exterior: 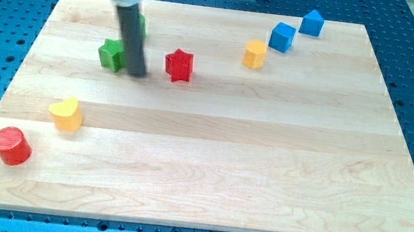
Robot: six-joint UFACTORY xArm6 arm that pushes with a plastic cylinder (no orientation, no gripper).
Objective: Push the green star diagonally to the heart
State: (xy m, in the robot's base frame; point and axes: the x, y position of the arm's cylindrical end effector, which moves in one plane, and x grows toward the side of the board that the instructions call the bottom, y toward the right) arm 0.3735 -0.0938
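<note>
The green star [110,54] lies on the wooden board [213,132] at the upper left. My tip [137,74] rests just to its right, touching or nearly touching it. The yellow heart [66,114] lies lower left of the star, near the board's left side. A second green block [141,25] is mostly hidden behind the rod, above the star.
A red star [178,65] lies right of my tip. A red cylinder [11,145] sits at the lower left corner. A yellow block [255,53] and two blue blocks [282,36] [312,22] lie at the upper right.
</note>
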